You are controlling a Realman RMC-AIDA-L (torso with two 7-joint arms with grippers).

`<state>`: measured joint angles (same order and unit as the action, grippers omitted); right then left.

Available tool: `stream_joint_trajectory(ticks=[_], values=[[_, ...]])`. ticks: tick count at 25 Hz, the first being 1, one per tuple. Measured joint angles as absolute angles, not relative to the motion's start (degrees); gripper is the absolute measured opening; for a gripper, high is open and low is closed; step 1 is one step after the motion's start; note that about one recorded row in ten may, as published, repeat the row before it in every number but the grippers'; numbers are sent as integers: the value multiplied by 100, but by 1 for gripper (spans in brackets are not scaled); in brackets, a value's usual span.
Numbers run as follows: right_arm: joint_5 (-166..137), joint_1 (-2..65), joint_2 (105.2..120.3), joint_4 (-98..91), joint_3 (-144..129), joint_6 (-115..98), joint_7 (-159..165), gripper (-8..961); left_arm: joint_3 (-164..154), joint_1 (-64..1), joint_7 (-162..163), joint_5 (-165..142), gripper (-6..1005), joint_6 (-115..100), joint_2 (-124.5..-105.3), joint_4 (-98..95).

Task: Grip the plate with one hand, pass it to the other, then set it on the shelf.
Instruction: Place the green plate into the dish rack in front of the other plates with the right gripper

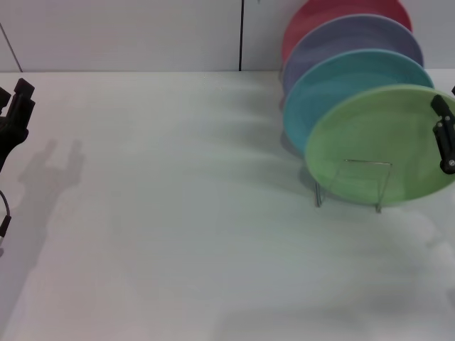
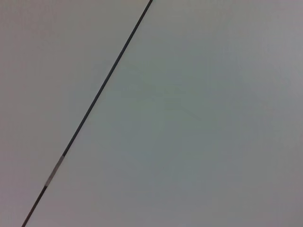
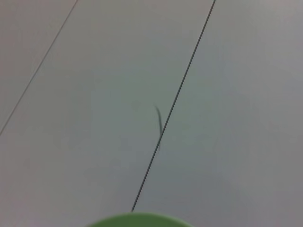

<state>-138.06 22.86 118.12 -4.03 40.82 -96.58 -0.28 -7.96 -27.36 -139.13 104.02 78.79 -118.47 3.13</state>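
The light green plate (image 1: 377,142) stands tilted in the front slot of the silver wire shelf (image 1: 353,183) at the right of the table. My right gripper (image 1: 444,142) is at the plate's right rim, at the edge of the head view. The right wrist view shows only the top of the green plate's rim (image 3: 139,220) against the wall. My left gripper (image 1: 15,114) is far off at the left edge of the table, open and empty.
A turquoise-blue plate (image 1: 341,82), a lavender plate (image 1: 355,39) and a red plate (image 1: 334,11) stand in a row behind the green one. The white table (image 1: 178,213) spreads across the middle and left. A wall stands behind.
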Motion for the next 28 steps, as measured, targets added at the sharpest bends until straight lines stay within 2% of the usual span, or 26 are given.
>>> stream_joint_trajectory(ticks=[6,28], values=[[-13794,2208,11812,-405,4116,-10029,72,224,-791,-2735,-13913,10407,514,7866,-11838,301],[-13840,2479,11772,-408,4021,-9746,353,227,-791,-2701,-13908,10387,514,7983,-11839,323]])
